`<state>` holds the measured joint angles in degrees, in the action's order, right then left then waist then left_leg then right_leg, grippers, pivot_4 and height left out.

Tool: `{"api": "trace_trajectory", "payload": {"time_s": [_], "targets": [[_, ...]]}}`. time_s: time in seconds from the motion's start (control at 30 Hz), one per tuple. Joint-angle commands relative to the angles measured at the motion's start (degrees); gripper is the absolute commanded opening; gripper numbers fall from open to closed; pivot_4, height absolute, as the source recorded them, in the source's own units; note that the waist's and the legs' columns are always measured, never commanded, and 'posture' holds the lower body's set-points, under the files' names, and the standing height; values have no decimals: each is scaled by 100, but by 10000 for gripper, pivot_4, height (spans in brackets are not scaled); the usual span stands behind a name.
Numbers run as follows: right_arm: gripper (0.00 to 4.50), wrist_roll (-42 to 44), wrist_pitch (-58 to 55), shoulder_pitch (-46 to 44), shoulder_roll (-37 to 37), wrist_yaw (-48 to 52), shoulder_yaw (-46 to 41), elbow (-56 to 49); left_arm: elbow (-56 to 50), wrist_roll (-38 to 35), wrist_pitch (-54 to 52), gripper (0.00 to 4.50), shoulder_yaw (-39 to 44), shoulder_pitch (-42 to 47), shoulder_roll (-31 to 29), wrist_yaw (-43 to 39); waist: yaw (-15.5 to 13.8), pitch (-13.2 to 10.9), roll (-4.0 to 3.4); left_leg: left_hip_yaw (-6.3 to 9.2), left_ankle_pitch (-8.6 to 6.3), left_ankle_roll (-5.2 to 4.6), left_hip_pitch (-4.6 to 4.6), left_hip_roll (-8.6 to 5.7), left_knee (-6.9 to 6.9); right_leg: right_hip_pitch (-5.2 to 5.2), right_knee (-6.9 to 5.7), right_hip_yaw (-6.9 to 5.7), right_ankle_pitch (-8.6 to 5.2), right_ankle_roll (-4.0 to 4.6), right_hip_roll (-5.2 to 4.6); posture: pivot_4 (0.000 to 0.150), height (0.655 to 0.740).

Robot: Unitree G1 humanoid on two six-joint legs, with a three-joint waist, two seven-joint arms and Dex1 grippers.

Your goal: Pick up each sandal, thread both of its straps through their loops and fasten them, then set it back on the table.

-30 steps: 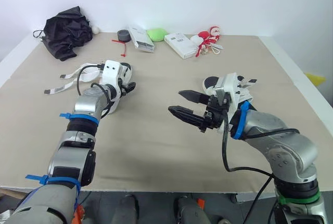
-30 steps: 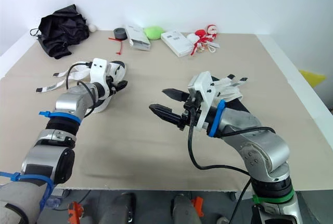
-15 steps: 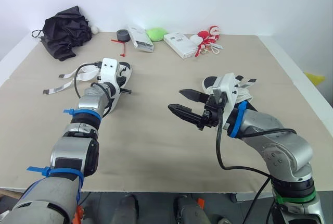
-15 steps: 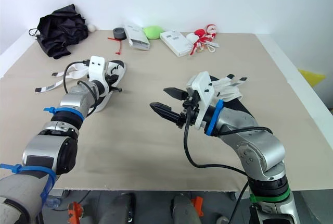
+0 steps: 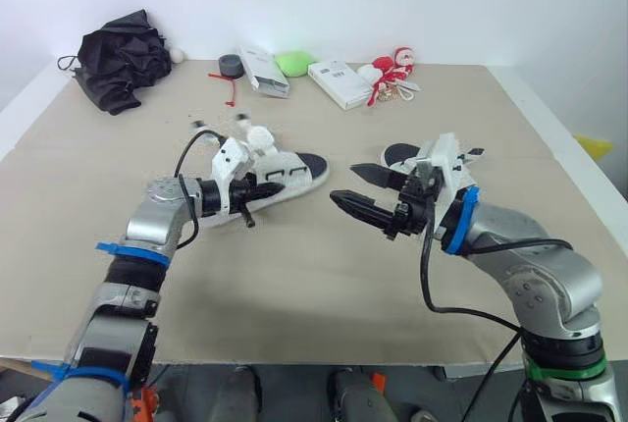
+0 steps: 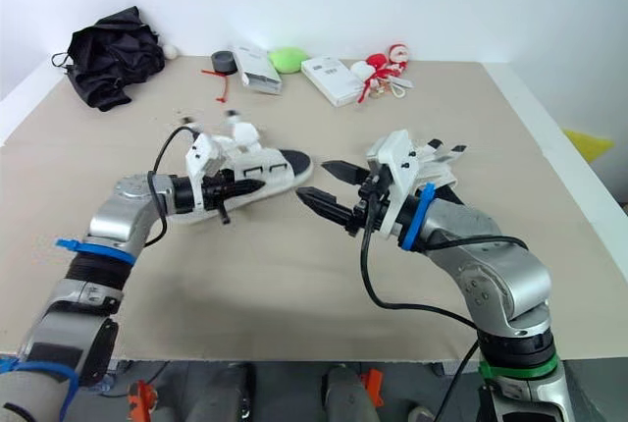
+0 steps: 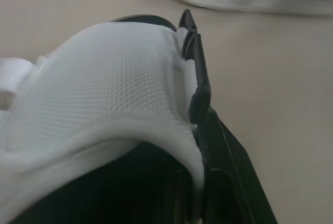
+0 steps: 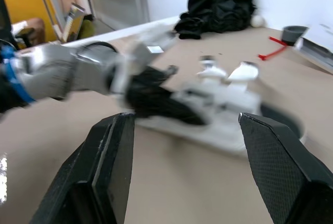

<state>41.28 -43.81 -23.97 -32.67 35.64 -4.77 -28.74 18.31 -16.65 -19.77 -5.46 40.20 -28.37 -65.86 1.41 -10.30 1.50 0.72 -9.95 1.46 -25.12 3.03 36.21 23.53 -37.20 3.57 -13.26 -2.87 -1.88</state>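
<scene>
Over the middle of the beige counter (image 5: 294, 275), apparently lifted just clear of it: white mesh sandal with a black footbed (image 5: 289, 175), pinched at its side edge around mid-shoe by the left hand (image 5: 245, 196). Long axis running sideways, rounded toe aimed straight at the right hand (image 5: 343, 184). Right hand just beyond that toe, near but not touching, two black fingers spread wide and facing the sandal. So left hand as the holder, right as the free one for strap work. Loose straps sticking up off the sandal's top, too blurry to tell loop from strap. Probably calls for coming in over the toe toward them. Second white sandal with black footbed (image 5: 432, 159) well beyond the toe, flat on the counter.
</scene>
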Motion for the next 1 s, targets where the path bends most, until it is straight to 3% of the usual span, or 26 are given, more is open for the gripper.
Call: {"api": "trace_trajectory", "payload": {"time_s": [0.03, 0.13, 0.27, 0.47, 0.67, 0.73, 0.8, 0.83, 0.93, 1.0], "targets": [[34797, 196, -73, -67, -291, 188, -372, 123, -989, -359, -302, 935, -244, -296, -573, -1108, 0, 0, 0, 0, 1, -1, 3, 1, 1, -1, -2, -1, -7, -11, 2, 1500, 7380], [34797, 763, -648, -183, -425, 306, -566, 473, -1365, -393, -160, 935, -477, -637, -864, -1651, -2, 0, 0, -2, 2, -2, 6, 4, 2, -3, -2, 2, -15, -22, 2, 1500, 7380], [34797, 1205, -1487, -452, -527, 356, -521, 1165, -1400, -153, 404, 935, -674, -899, -836, -1786, -5, 0, 0, -3, 2, -4, 5, 7, 6, -4, -3, 4, -13, -16, 4, 1500, 7380], [34797, 944, -1711, -742, -673, 601, -178, 1736, -1095, -60, 859, 935, -684, -950, -421, -1461, -20, 0, 0, -4, 4, -7, 2, 4, 11, -3, -2, 8, -16, -25, 4, 1500, 7380], [34797, 658, -1456, -623, -795, 1157, 258, 1668, -1060, 8, 1091, 935, -711, -1042, -267, -1351, -18, 1, -1, -3, 3, -7, 1, 6, 11, -2, -3, 10, -18, -29, 10, 1500, 7380], [27665, 407, -1230, -597, -862, 1396, 477, 1750, -1028, 19, 1174, 0, -735, -1063, -269, -1389, -17, 0, -1, -3, 3, -7, 2, 6, 11, -4, -3, 11, -18, -30, 11, 1500, 7380], [24144, 271, -1099, -628, -906, 1606, 616, 1827, -1001, 27, 1228, 0, -744, -1069, -274, -1424, -17, 0, -1, -4, 3, -7, 2, 5, 12, -4, -3, 15, -18, -31, 11, 1500, 7380], [17682, 134, -1009, -673, -938, 1710, 733, 1902, -978, 18, 1257, 0, -746, -1060, -266, -1450, -17, 1, -1, -4, 3, -7, 2, 5, 12, -4, -3, 16, -17, -31, 11, 1500, 7380], [4437, -239, -742, -830, -986, 2060, 1080, 2179, -894, -6, 1360, 0, -758, -1009, -229, -1548, -17, 1, -1, -5, 3, -7, 2, 4, 15, -4, -3, 19, -17, -32, 13, 1500, 7380], [2069, -558, -467, -960, -1018, 2367, 1384, 2365, -790, 20, 1474, 0, -795, -954, -215, -1668, -17, 1, -1, -6, 3, -7, 4, 4, 14, -4, -3, 21, -17, -32, 14, 1500, 7380]]}}
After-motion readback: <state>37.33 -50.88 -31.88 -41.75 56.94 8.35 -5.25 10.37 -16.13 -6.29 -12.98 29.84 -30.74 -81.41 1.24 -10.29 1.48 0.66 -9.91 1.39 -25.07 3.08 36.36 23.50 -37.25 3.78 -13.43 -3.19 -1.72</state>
